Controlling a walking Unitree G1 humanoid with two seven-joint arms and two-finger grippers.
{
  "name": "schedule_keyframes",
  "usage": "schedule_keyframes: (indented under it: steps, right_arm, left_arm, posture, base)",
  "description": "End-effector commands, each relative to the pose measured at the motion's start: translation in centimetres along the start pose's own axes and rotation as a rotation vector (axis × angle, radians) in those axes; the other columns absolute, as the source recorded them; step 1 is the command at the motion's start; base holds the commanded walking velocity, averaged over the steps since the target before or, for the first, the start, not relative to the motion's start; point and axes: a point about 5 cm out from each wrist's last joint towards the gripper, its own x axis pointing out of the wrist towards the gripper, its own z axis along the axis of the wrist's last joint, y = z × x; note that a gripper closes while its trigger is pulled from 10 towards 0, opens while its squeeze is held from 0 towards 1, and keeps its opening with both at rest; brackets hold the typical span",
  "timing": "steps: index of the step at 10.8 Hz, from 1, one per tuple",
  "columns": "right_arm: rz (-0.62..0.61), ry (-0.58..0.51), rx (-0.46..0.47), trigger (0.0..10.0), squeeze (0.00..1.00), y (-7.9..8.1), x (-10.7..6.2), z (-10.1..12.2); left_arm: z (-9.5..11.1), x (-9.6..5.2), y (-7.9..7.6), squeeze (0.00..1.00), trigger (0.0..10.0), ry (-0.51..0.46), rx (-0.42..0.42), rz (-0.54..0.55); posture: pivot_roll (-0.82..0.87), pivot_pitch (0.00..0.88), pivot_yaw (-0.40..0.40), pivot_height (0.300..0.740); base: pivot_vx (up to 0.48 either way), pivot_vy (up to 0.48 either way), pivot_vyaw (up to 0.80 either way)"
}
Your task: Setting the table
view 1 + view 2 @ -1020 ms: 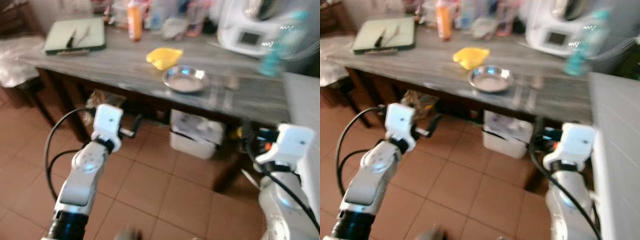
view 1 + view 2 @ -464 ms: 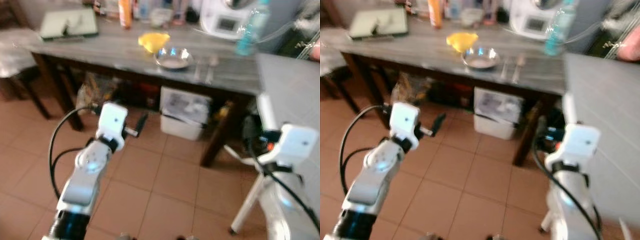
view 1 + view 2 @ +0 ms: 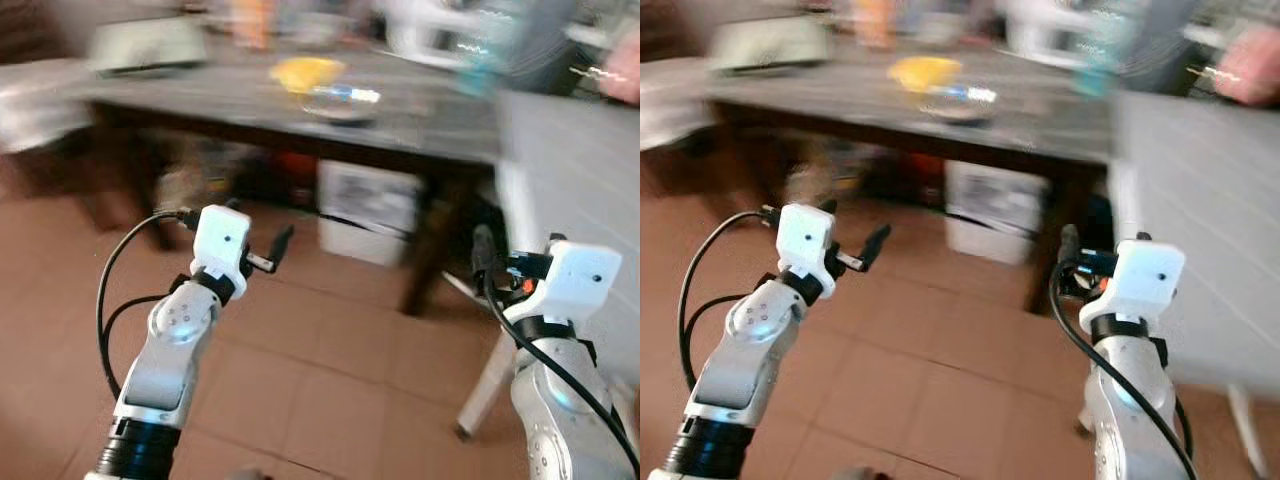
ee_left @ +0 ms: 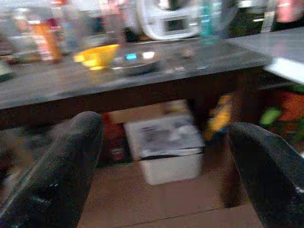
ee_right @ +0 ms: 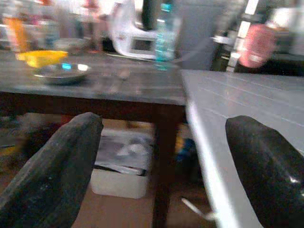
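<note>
Nearest, both silver arms are raised over the terracotta tile floor point(image 3: 330, 360), short of the furniture. The left gripper point(image 4: 161, 161) is released, its two black fingers point(image 4: 57, 175) spread wide with nothing between them. The right gripper point(image 5: 161, 161) is likewise released, fingers point(image 5: 61, 166) well apart and empty.

Beyond the arms stands a dark wooden table point(image 3: 200, 95) with a grey streaked top, blurred in the head views. Under it, near its right leg, sits a white storage bin point(image 4: 166, 147). To the right, a pale grey table point(image 5: 247, 109) butts against the dark one's right end.

On the dark table's near-middle lies a shallow steel plate point(image 4: 135, 64), with a yellow bowl point(image 4: 97, 54) just beside it on its far left. Two pieces of cutlery point(image 5: 118, 78) lie right of the plate, too blurred to tell apart. At the far left is a green cutting board point(image 3: 770, 40); along the far edge stand an orange bottle point(image 4: 42, 40), a white kitchen appliance point(image 4: 168, 21) and a teal water bottle point(image 5: 164, 33).
</note>
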Motion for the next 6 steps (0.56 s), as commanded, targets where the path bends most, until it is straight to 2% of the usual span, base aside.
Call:
schedule_keyframes:
  steps: [1, 4, 6]
  right_arm:
    - [-0.013, -0.004, -0.003, 10.0, 0.0, -0.07, 0.03, 0.2]
    - [-0.025, -0.011, -0.006, 10.0, 0.0, -0.22, -0.02, 0.31]
    - [-0.029, -0.015, -0.009, 10.0, 0.0, -0.39, -0.07, 0.37]
  left_arm:
    - [0.28, 0.32, -0.46, 0.0, 10.0, -0.009, -0.006, -0.033]
    - [0.52, 0.7, -1.02, 0.0, 10.0, -0.026, -0.033, -0.062]
    - [0.6, 0.87, -1.44, 0.0, 10.0, -0.031, -0.045, -0.076]
  posture:
    - [0.12, 0.129, -0.024, 0.74]
    - [0.11, 0.122, -0.019, 0.74]
    - [0.11, 0.125, -0.023, 0.74]
  base:
    - [0.0, 0.0, -0.68]
    - [0.0, 0.0, -0.58]
    - [0.0, -0.266, 0.0]
